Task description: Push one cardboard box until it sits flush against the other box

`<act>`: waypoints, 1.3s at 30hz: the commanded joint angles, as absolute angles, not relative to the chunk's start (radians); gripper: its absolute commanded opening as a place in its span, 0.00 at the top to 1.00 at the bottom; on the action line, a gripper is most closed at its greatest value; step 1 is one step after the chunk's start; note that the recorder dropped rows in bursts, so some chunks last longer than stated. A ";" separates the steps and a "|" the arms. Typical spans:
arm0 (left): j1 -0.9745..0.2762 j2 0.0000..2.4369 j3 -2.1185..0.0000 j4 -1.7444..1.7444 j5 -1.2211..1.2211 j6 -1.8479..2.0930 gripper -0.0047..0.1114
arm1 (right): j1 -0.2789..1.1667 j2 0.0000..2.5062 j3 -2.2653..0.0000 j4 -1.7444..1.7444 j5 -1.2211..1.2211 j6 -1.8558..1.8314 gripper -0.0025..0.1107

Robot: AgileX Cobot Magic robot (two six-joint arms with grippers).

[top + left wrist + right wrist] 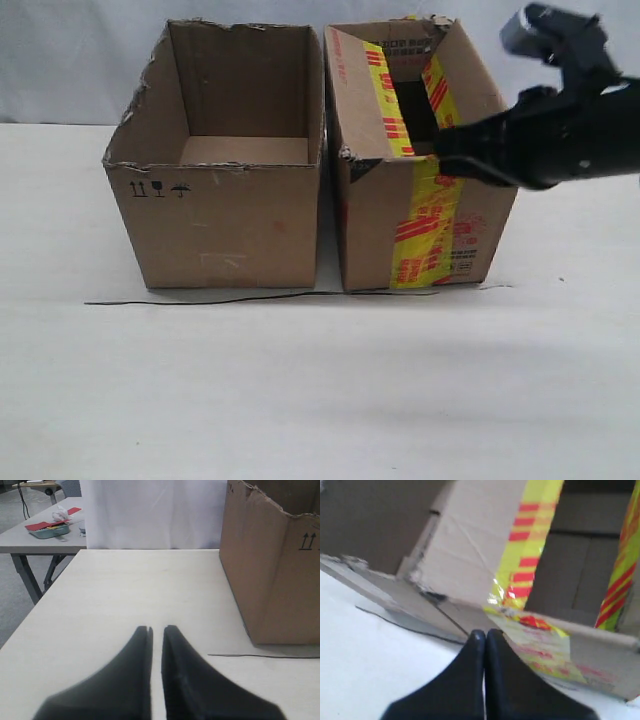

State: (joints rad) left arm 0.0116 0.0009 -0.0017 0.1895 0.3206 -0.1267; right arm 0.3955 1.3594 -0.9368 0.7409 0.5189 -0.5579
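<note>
Where ext. cam looks: both boxes at once, side by side on white table [300, 400], open tops up.
Cardboard box [372, 215]: right of the pair, yellow-and-red tape [428, 215] running over its near rim and down its front face.
Other box [225, 220]: left of the pair, plain, ragged rim, small black symbols [158, 189] at the upper corner of its front.
Gap: boxes almost meet at the top rims; a thin wedge of space opens toward the table, so not flush.
Wire [250, 298]: thin dark line on the table along the foot of both boxes.
Right claw [443, 150]: comes in from the right, tip at the taped part of the cardboard box's near rim.
Right wrist cam adds: fingers pressed together w/ nothing between them, tips right at the taped rim; contact can't be told for sure. Also shows the box's inside.
Left claw [157, 629]: seen only by left wrist cam, not in ext. view; fingers nearly together w/ a thin slit at the tips, holding nothing, over bare table, apart from the other box.
Left wrist cam adds: the other box's side wall, arrow marks, and a grey side table [30, 542] w/ red items well beyond.
</note>
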 commanded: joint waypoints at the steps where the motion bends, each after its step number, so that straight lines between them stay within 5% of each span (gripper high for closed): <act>1: 0.011 0.000 0.000 0.194 0.304 -0.132 0.96 | 0.368 1.183 -1.005 0.540 0.514 -0.489 0.98; 5: 0.011 0.000 0.000 0.194 0.304 -0.132 0.96 | 0.141 1.295 -1.091 0.330 0.528 -0.269 0.98; 10: 0.011 0.000 0.000 0.194 0.304 -0.132 0.96 | 0.055 1.515 -1.128 0.363 0.532 -0.295 0.98; 39: 0.011 0.000 0.000 0.194 0.304 -0.132 0.96 | -0.103 2.054 -1.278 1.360 0.968 -1.008 0.98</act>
State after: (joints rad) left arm 0.0116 0.0009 -0.0017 0.1895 0.3206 -0.1267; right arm -0.1027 2.0314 -1.2723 1.2878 0.9053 -0.9487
